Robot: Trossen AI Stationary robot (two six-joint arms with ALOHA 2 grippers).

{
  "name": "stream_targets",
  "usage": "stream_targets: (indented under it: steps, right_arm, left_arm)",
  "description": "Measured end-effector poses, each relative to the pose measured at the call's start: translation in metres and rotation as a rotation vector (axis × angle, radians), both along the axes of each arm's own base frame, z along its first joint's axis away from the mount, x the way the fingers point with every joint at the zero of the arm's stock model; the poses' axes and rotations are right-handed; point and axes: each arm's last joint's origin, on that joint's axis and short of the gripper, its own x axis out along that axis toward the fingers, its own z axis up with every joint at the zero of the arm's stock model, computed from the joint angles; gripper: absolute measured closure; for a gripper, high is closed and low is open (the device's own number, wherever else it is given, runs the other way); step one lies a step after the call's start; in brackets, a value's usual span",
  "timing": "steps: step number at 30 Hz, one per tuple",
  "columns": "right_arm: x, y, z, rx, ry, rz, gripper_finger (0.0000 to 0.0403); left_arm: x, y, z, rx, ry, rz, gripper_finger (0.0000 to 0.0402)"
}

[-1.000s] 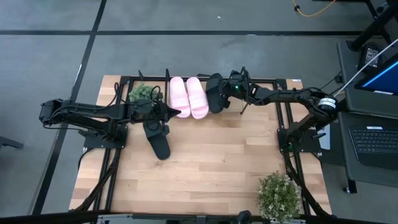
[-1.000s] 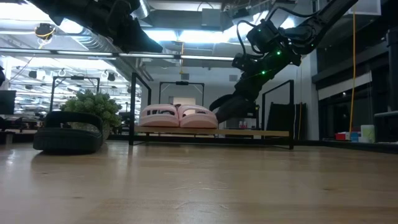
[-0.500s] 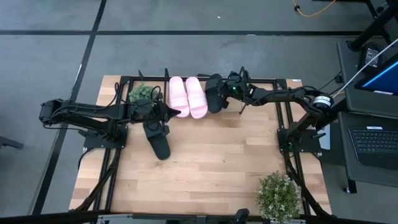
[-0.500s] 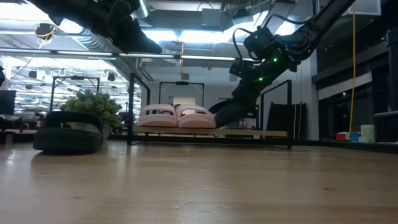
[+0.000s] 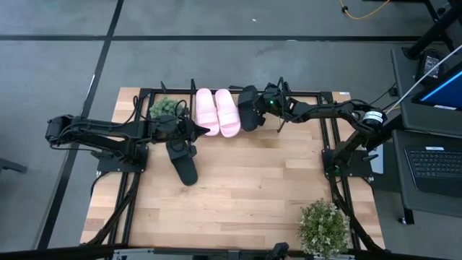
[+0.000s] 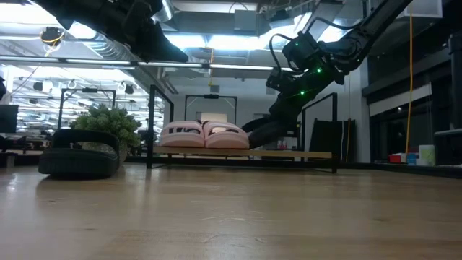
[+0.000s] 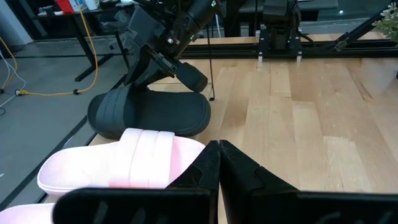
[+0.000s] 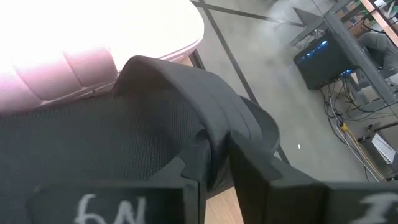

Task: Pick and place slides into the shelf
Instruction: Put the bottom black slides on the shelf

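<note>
Right tool (image 5: 261, 107) releases a black slide (image 5: 247, 108) at the shelf (image 5: 328, 94) edge, touching the pink slides (image 5: 219, 112).

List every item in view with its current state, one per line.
Pink slides: side by side on the shelf.
Black slide: on the shelf beside the pink pair, strap between the right gripper's slightly open fingers.
Second black slide: flat on the table, not gripped.
Left gripper: fingers shut, empty, at the pink slides.
Shelf: three slides on it.
</note>
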Motion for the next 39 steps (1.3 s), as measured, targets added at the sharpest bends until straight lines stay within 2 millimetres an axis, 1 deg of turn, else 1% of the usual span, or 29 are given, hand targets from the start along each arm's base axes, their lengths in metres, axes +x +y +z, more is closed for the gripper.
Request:
stream_targets:
  steps: [11,22,30,33,39]
  right_arm:
    - [0.0000,0.0001,-0.0002,0.001,0.002,-0.001,0.0334]
    - [0.0042,0.0079,-0.0002,0.002,0.001,0.024,0.0332]
    - [0.0043,0.0084,-0.0006,0.039,-0.031,0.001,0.0330]
    - [0.0041,0.0085,-0.0010,0.049,-0.034,-0.006,0.0318]
    - [0.0039,0.0090,-0.0021,0.066,-0.036,-0.007,0.0268]
  left_arm:
    - [0.0000,0.0000,0.0000,0.000,0.000,0.000,0.0400]
    - [0.0001,0.0000,-0.0001,0.000,0.001,0.000,0.0400]
    - [-0.0001,0.0000,-0.0006,-0.001,0.006,0.000,0.0400]
    - [-0.0001,0.0000,-0.0007,-0.001,0.007,0.000,0.0400]
    - [-0.0002,0.0000,-0.0007,-0.001,0.007,0.000,0.0400]
